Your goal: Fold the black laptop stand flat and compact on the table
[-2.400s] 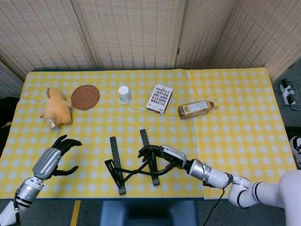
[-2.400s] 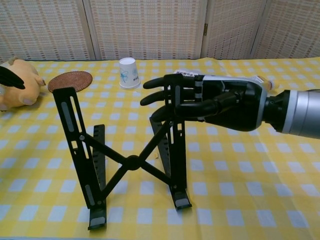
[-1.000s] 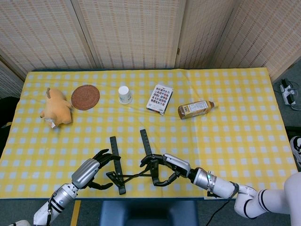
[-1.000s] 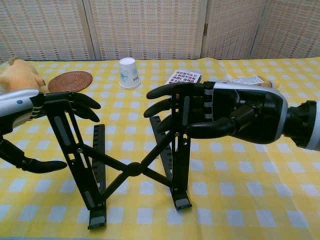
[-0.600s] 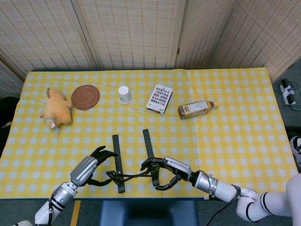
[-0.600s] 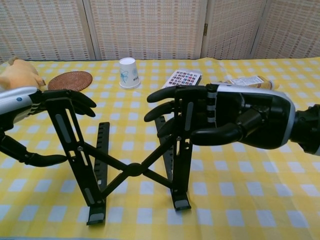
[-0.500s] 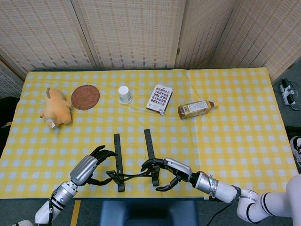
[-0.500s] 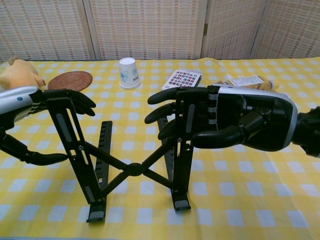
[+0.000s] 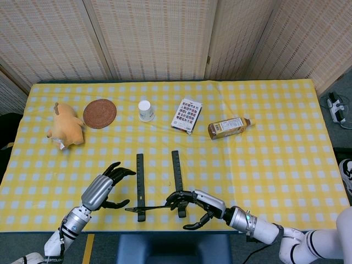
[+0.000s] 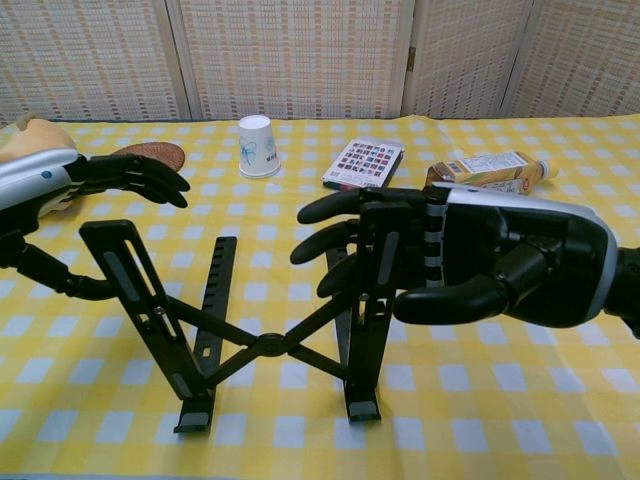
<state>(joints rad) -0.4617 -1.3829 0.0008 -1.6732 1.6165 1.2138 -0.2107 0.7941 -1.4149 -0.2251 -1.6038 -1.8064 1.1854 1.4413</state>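
The black laptop stand (image 10: 262, 330) sits at the near edge of the surface (image 9: 275, 165), between the two hands, its two slotted arms joined by a crossing linkage and still raised off the checked cloth. The right hand (image 10: 470, 265) is wrapped about the top of the stand's right-side arm, fingers (image 10: 335, 225) curled over the far side and thumb below on the near side, gripping it. The left hand (image 10: 75, 180) holds nothing: its fingers are spread above the top of the stand's left-side arm, its thumb lower and just beside that arm; contact cannot be told.

Farther back lie a white paper cup (image 9: 146, 110), a round woven coaster (image 9: 99, 113), a plush toy (image 9: 66, 125), a printed card pack (image 9: 186, 115) and a bottle (image 9: 228, 127) lying on its side, all well apart from the stand.

The head view shows the stand (image 9: 157, 184) from above as two near-parallel bars, with the left hand (image 9: 102, 190) and right hand (image 9: 192, 204) flanking it; the chest view alone shows the arms' tilt and the crossed linkage.
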